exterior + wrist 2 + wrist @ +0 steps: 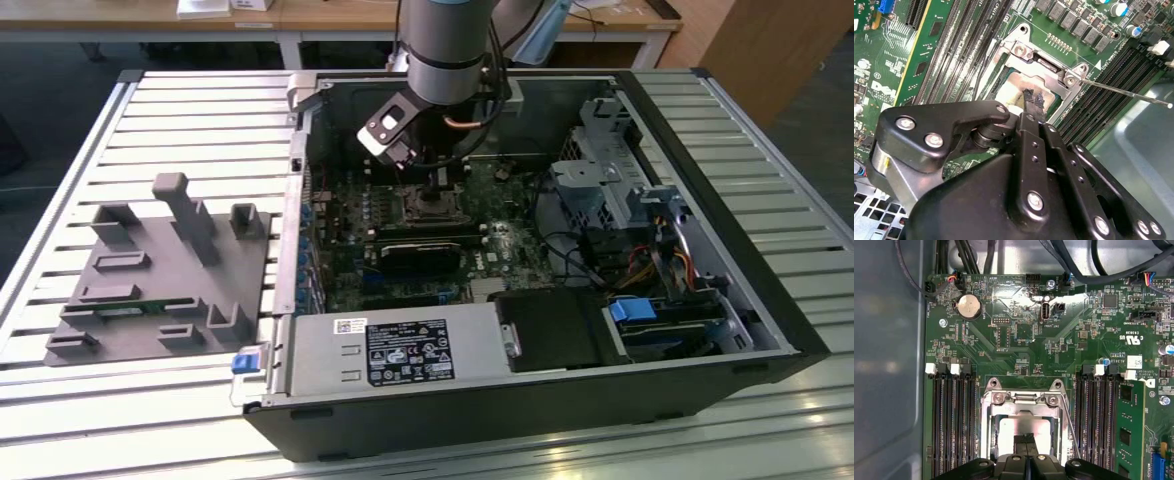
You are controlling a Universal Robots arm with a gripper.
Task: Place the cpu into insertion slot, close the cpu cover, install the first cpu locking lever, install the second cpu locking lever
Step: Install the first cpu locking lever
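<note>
The cpu (1009, 432) lies in the insertion slot (430, 205) on the green board, its pale metal top (1006, 95) showing through the cut-out of the silver cpu cover (987, 432), which lies flat around it. My gripper (1026, 439) hangs straight above the socket, shut with nothing between the fingers. In the second wrist view the gripper (1031, 100) has its tips just over the chip's middle. A thin wire locking lever (1124, 92) sticks out free from one socket corner; a second one runs along the socket's side (1070, 427). The arm and gripper (434, 185) reach down into the open computer case.
Long black memory slots (951, 420) flank the socket on both sides. A black block (420, 255) sits just in front of the socket. A drive cage (607, 185) and cables stand at the exterior view's right. A grey fixture (160, 270) lies outside the case at the left.
</note>
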